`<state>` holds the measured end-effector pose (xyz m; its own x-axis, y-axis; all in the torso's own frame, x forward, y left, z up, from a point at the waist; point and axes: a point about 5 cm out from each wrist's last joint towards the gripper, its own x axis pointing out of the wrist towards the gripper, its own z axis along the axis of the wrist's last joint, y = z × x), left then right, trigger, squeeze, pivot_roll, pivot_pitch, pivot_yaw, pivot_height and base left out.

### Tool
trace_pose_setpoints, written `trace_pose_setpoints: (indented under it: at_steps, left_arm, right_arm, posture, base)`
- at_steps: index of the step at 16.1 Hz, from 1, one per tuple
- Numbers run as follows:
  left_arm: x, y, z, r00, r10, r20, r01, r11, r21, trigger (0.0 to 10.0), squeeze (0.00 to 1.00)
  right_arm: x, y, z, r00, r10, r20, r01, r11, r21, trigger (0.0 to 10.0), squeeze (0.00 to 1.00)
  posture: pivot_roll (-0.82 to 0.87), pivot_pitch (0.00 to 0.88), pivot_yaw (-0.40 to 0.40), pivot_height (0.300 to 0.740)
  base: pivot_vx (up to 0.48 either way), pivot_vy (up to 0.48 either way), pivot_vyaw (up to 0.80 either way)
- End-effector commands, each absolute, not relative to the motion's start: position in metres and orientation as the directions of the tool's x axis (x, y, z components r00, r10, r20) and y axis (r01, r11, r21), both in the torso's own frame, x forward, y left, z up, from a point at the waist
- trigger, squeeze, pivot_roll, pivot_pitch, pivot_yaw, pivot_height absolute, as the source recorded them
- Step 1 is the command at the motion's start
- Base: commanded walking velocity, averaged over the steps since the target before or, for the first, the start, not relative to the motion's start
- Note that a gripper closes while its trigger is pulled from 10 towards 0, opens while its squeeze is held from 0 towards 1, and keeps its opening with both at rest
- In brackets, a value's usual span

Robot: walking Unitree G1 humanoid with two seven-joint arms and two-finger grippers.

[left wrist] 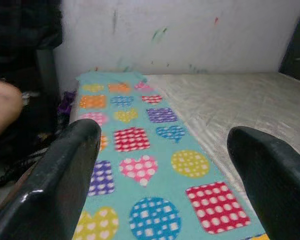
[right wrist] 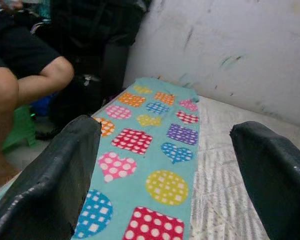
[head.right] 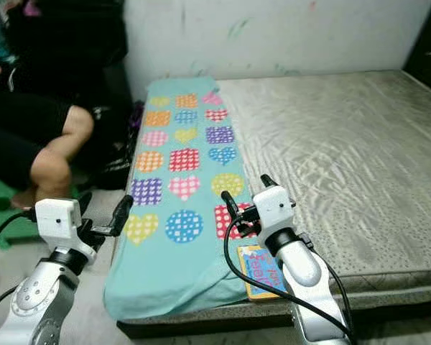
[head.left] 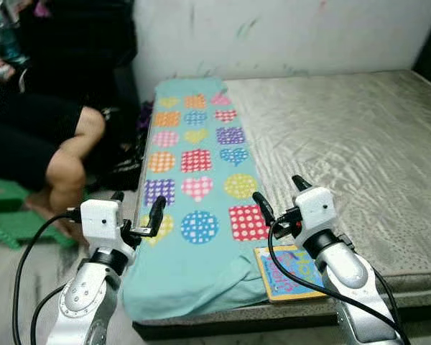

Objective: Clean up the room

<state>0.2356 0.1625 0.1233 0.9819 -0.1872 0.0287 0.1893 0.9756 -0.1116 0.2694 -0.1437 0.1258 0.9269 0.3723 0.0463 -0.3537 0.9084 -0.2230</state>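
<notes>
Both hands, left [head.left: 137, 213] and right [head.left: 281, 194], are held unclenched above the patterned blanket [head.left: 195, 172] spread along the bed [head.left: 345, 144], presumably for gathering it.

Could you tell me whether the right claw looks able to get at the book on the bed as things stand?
Probably yes: the right claw is open, above the book, which lies uncovered at the bed's near edge.

Blanket [head.left: 201, 172] along bed [head.left: 345, 144] left edge; book [head.left: 291, 273] beside it
</notes>
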Motion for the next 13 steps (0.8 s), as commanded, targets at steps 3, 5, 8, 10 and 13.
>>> trace_pose_setpoints:
  at_steps: [3,5,8,10,13]
  left_arm:
    - [0.2339,0.1641,0.1249,0.981,-0.194,0.021,0.195,0.975,-0.103,10.0,0.0]
    - [0.2333,0.1643,0.1244,0.979,-0.203,0.016,0.203,0.974,-0.103,10.0,0.0]
    - [0.2338,0.1638,0.1237,0.979,-0.205,0.012,0.205,0.973,-0.109,10.0,0.0]
    - [0.2345,0.1617,0.1228,0.978,-0.209,0.009,0.209,0.971,-0.117,10.0,0.0]
    - [0.2364,0.1607,0.1224,0.978,-0.21,0.01,0.21,0.97,-0.12,10.0,0.0]
  right_arm:
    - [0.2717,-0.1443,0.1306,0.926,0.372,0.061,-0.35,0.909,-0.226,10.0,0.0]
    - [0.2715,-0.1413,0.1305,0.922,0.383,0.061,-0.359,0.903,-0.236,10.0,0.0]
    - [0.2709,-0.1403,0.1298,0.918,0.392,0.056,-0.369,0.899,-0.235,10.0,0.0]
    - [0.2718,-0.1423,0.1301,0.918,0.393,0.052,-0.37,0.896,-0.244,10.0,0.0]
    - [0.2743,-0.1444,0.1306,0.919,0.391,0.052,-0.367,0.895,-0.253,10.0,0.0]
  posture:
    - [-0.1,0.009,0.04,0.74]
    - [-0.1,0.01,0.036,0.74]
    - [-0.1,0.011,0.033,0.74]
    - [-0.11,0.007,0.028,0.74]
    - [-0.11,0.0,0.026,0.74]
  base:
    - [0.0,0.0,0.0]
    - [0.0,0.0,0.0]
    - [0.0,0.0,0.13]
    - [0.0,-0.323,0.0]
    - [0.0,-0.335,0.0]
